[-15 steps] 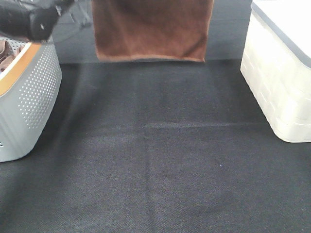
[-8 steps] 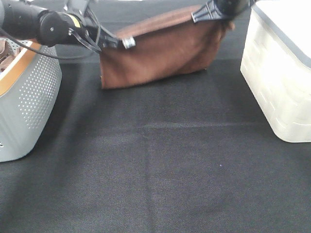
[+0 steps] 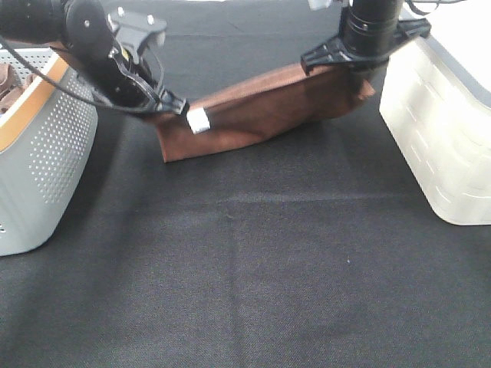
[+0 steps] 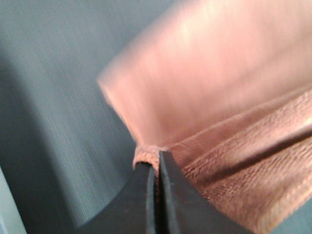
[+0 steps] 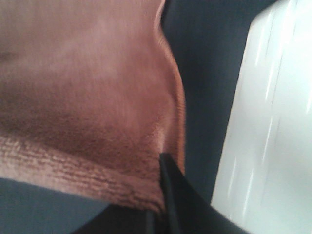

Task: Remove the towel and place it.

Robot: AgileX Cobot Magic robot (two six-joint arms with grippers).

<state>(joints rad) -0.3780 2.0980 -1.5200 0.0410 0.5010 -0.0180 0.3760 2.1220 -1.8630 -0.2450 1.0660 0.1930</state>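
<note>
The reddish-brown towel (image 3: 268, 107) hangs stretched between my two grippers at the back of the table. Its lower edge sags onto the black table cover near the left end. A small white label (image 3: 198, 120) shows near that left end. My left gripper (image 3: 170, 106) is shut on the towel's left corner; the left wrist view shows its fingertips (image 4: 155, 163) pinching the hem of the towel (image 4: 229, 97). My right gripper (image 3: 347, 67) is shut on the right corner; the right wrist view shows it (image 5: 157, 207) clamped on the towel's edge (image 5: 83, 97).
A grey perforated basket (image 3: 54, 153) with an orange rim stands at the left, with a brownish cloth (image 3: 8, 80) inside. A white bin (image 3: 437, 130) stands at the right, close to the right arm, and also shows in the right wrist view (image 5: 273, 122). Black cloth (image 3: 253, 276) covers the table.
Both arms have come down into view with the towel. It hung flat and high a second ago; now it is low, slanted, its lower edge resting on the table.
</note>
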